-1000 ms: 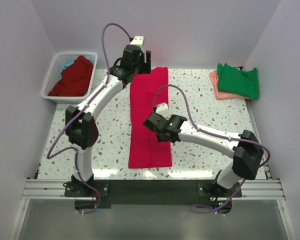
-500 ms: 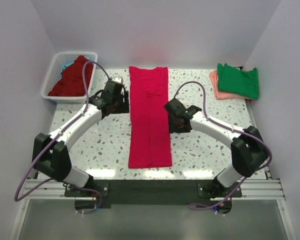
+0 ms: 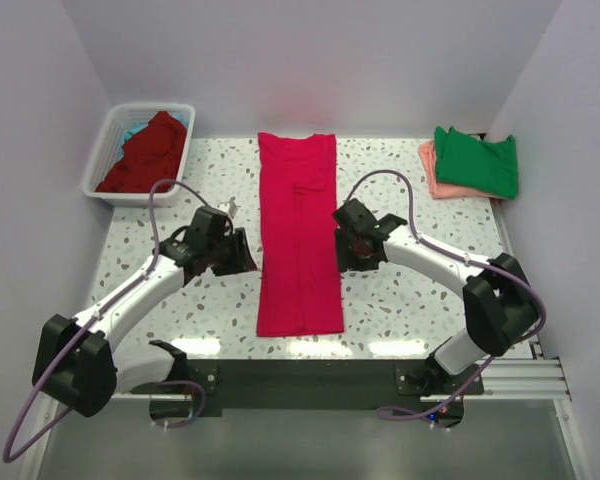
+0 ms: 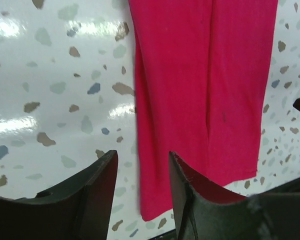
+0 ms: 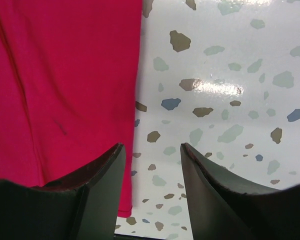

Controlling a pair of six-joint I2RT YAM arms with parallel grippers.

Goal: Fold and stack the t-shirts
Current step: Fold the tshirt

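Note:
A bright crimson-pink t-shirt [image 3: 298,235] lies folded into a long narrow strip down the middle of the table. My left gripper [image 3: 246,254] sits low at the strip's left edge, open; in the left wrist view that edge [image 4: 140,150] runs down between the two fingers [image 4: 97,185]. My right gripper [image 3: 341,246] is at the strip's right edge, open, the shirt's hem [image 5: 125,210] just beside its left finger [image 5: 102,175]. A dark red t-shirt [image 3: 145,152] lies over a teal one [image 3: 130,131] in the basket. A green t-shirt [image 3: 477,160] rests on a salmon-pink one [image 3: 432,172] at the back right.
The white slatted basket [image 3: 102,165] stands at the back left corner. Walls close off the table on the left, back and right. Speckled tabletop [image 3: 410,300] shows on both sides of the strip.
The left arm swung from the strip's far end down to its left edge and its jaws narrowed. The right arm moved from over the shirt to its right edge.

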